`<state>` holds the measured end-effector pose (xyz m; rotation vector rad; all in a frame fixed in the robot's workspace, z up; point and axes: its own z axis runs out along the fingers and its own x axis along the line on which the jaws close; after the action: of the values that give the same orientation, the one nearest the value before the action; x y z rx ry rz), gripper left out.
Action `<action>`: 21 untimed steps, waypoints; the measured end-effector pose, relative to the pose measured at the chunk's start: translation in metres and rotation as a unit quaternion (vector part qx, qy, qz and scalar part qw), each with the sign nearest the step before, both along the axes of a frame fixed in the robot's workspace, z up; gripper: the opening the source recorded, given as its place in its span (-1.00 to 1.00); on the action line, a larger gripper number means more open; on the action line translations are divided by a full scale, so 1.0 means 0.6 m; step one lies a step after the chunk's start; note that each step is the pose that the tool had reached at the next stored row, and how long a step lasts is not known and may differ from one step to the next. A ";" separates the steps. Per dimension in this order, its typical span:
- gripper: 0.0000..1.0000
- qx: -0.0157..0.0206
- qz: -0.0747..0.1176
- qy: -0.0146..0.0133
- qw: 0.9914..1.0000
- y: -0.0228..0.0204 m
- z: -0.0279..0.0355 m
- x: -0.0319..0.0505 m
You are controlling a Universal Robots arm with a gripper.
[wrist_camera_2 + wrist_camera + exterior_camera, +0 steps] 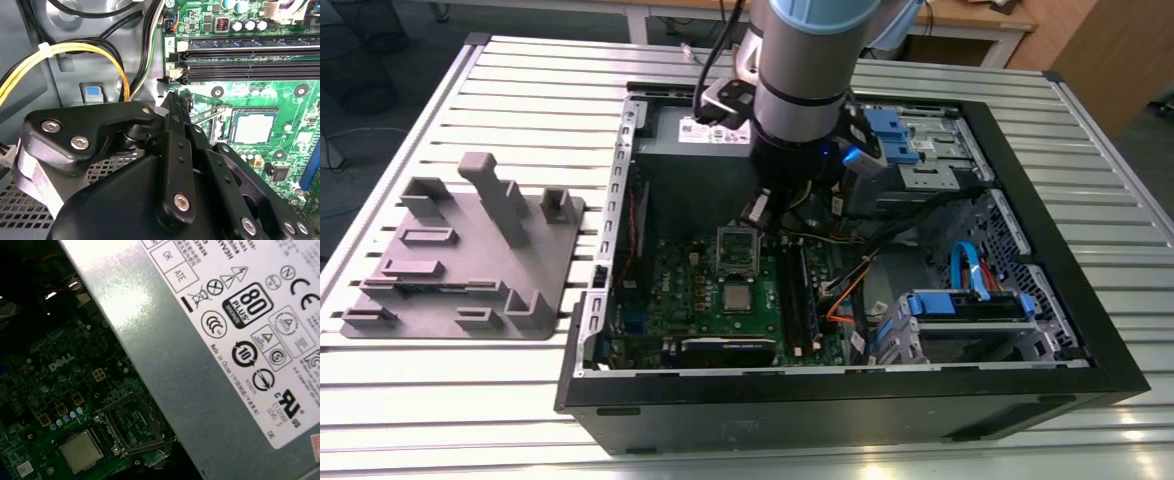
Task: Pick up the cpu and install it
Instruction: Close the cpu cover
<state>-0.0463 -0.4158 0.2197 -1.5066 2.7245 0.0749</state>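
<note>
The cpu (738, 296) is a small silver-grey square lying flat in its socket on the green motherboard (700, 305), inside the open computer case. It also shows in both wrist views (253, 127) (80, 451). The silver socket frame (736, 250) (135, 427) is swung open beside it, and a thin metal lever (206, 114) stands raised. My gripper (765, 218) (170, 96) hangs above the board at the far end of the socket, close to the open frame. Its black fingers (176, 145) meet at one tip with nothing between them.
The black case (1067, 395) lies open on a slatted metal table (520, 80). A grey power supply (210, 365) sits behind the gripper, with yellow and black cables (75, 50) nearby. Memory slots (250, 60) and blue drive bays (967, 305) flank the socket. A grey tray with posts (467, 255) stands on the exterior view's left.
</note>
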 end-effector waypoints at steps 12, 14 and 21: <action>-0.79 -0.002 0.000 -0.001 1.000 -0.0008 0.009 -0.001; -0.79 -0.002 0.001 -0.002 1.000 -0.0014 0.011 -0.002; -0.79 -0.003 0.001 -0.005 1.000 -0.0045 0.018 -0.005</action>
<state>-0.0495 -0.4185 0.2305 -1.5076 2.7178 0.0585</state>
